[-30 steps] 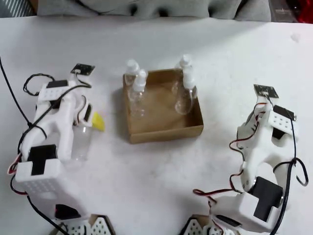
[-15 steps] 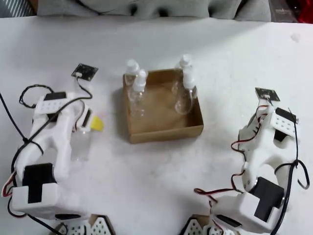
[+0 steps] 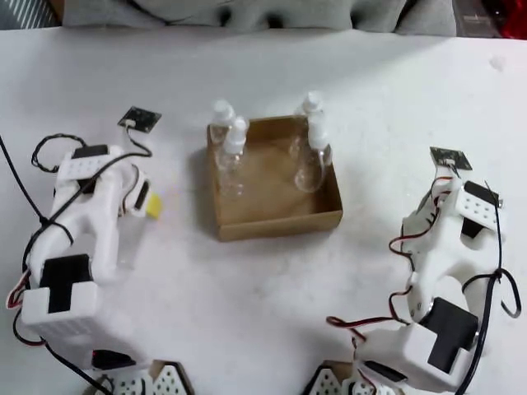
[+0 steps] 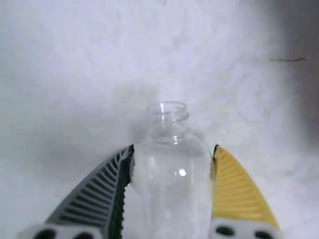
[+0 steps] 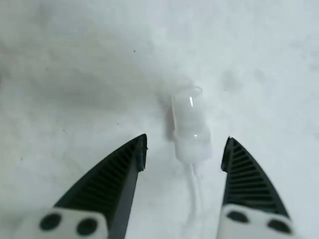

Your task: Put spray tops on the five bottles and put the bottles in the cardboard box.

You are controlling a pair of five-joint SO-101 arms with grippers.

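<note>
- The left claw (image 4: 173, 149) is clamped on the uncapped bottle (image 4: 172, 179). Its grey finger (image 4: 107, 184) presses one side of the clear body and its yellow finger (image 4: 234, 184) presses the other.
- The bottle's open neck points away from the wrist, over the white desk (image 3: 370, 99). It carries no top.
- In the high view the left claw (image 3: 146, 200) sits to the left of the cardboard box (image 3: 280, 220), apart from its wall, with the yellow finger showing beside the arm.
- The right claw (image 5: 185, 141) stands apart, its two dark ribbed fingers (image 5: 124, 169) spread on either side of the loose spray top (image 5: 190, 132) and touching neither side of it.
- The spray top lies on its side on the desk, with its thin dip tube running back toward the wrist.
- From above, the right arm (image 3: 453, 247) is well to the right of the box, near the desk's right edge.
- The four capped bottles (image 3: 235, 152) stand upright in the box in the middle of the desk. Two are by its left wall and two by its right wall, each with a white spray top on.
</note>
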